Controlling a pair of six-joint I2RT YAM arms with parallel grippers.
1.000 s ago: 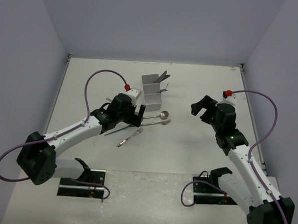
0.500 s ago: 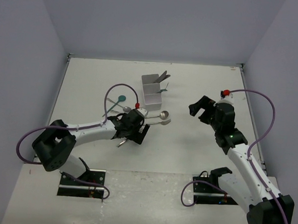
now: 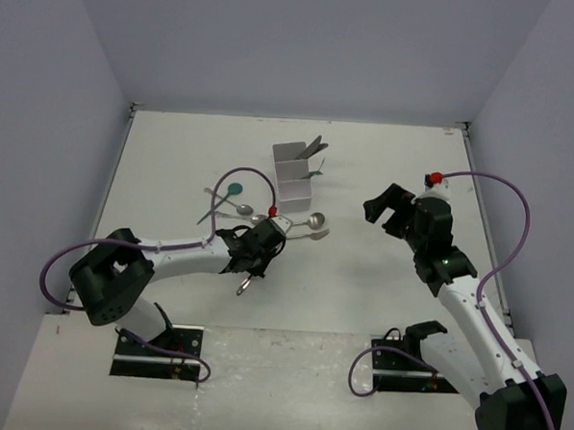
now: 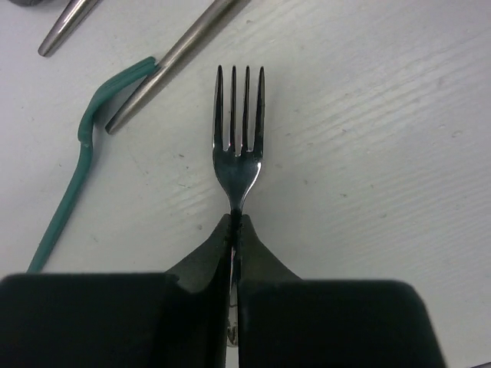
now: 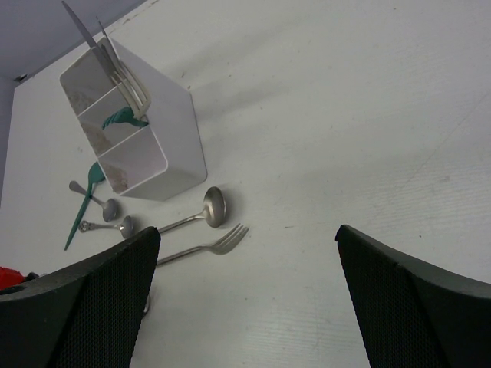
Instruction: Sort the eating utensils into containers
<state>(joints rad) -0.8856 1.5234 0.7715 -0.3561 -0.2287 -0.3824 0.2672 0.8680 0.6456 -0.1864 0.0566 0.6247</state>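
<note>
My left gripper point(image 4: 236, 224) is shut on the neck of a silver fork point(image 4: 239, 153), whose tines stick out past the fingertips just above the table. From above, this gripper point(image 3: 255, 259) sits left of centre with one end of the fork point(image 3: 244, 286) showing below it. The white three-compartment box point(image 3: 294, 174) stands behind, with knives and forks point(image 5: 115, 69) in its far cell and a teal piece point(image 5: 123, 117) in the middle one. My right gripper point(image 3: 388, 213) hangs open over bare table to the right, holding nothing.
Loose on the table near the box point(image 5: 180, 130) lie a silver spoon point(image 5: 215, 205), another fork point(image 5: 226, 239), a teal spoon point(image 3: 232, 189) and two small silver spoons point(image 3: 249, 213). A teal handle point(image 4: 84, 146) and silver handles point(image 4: 176, 57) lie just beyond the held fork.
My left gripper came down toward the near side, over the fork, and closed on it. The right arm barely moved and stays open.
</note>
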